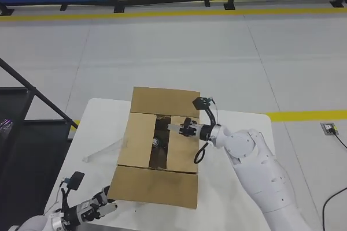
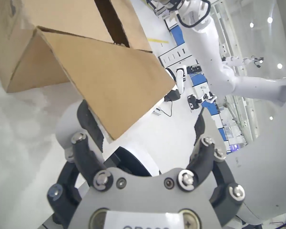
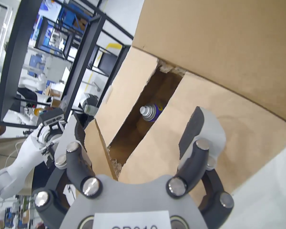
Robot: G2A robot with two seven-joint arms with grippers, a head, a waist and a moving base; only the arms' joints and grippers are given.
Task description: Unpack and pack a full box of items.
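Note:
A brown cardboard box (image 1: 162, 144) stands mid-table with its far flap (image 1: 165, 99) and near flap (image 1: 156, 186) folded outward. The two inner flaps lie almost closed, leaving a dark slit. Through the slit shows a blue spray can (image 3: 150, 111) with a white cap (image 1: 156, 141). My right gripper (image 1: 179, 128) hovers open over the right inner flap (image 3: 205, 125), by its edge at the slit (image 3: 138, 132). My left gripper (image 1: 107, 202) is open at the near flap's left corner (image 2: 114, 134), which pokes between its fingers (image 2: 90, 125).
The white table (image 1: 237, 190) has bare room to the right of the box and in front of it. A thin clear strip (image 1: 101, 151) lies left of the box. A black metal rack (image 1: 23, 104) stands beside the table's left edge.

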